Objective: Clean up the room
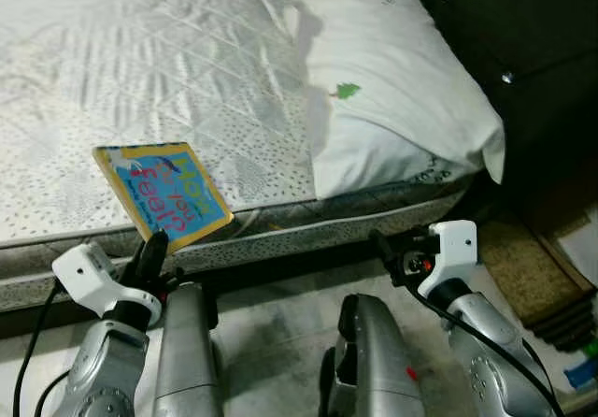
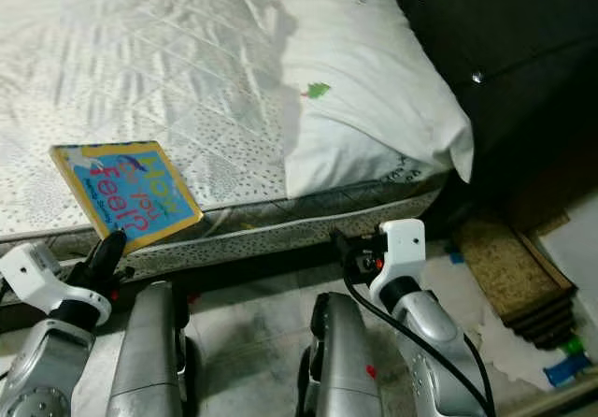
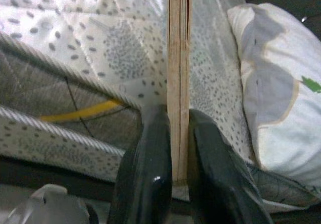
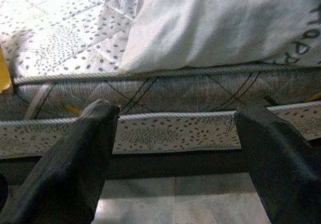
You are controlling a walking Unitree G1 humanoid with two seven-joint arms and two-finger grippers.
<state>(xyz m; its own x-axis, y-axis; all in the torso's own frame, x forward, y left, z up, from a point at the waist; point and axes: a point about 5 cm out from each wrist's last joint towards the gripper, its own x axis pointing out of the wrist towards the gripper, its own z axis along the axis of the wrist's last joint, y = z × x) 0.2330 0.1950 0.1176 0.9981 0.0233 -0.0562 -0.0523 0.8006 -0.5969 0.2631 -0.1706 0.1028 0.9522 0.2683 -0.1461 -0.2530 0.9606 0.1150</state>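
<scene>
Two silver arms rise from the lower edge of the head views, with the robot's grey legs between them over a pale tiled floor [image 1: 271, 333]. Left gripper [image 1: 152, 249]: its two black fingers [image 3: 145, 174] are pressed closed on the near edge of a children's board book [image 1: 168, 195], one finger against each cover, as the left wrist view shows along the book's tan page edge [image 3: 178, 83]. Book: blue cover with a yellow border and pink and yellow lettering; it is held tilted, its near corner in the gripper at the mattress edge and the rest reaching over the quilted white mattress [image 1: 140, 62]. Whether its far part touches the mattress cannot be told. Right gripper [image 4: 175, 133]: fingers spread wide apart and holding nothing, pointed at the grey side panel of the mattress just below the pillow; in the head views it hovers low, near the bed's side [image 2: 360, 253]. Pillow [image 1: 392, 80]: white, with a small green tree print and dark lettering, lying at the right end of the mattress and overhanging its near edge. Dark headboard [image 1: 523, 34] stands beyond the pillow. Brown mat [image 1: 528, 267] lies on the floor to the right of the right arm, with a scrap of blue tape [image 1: 579, 375] near it.
</scene>
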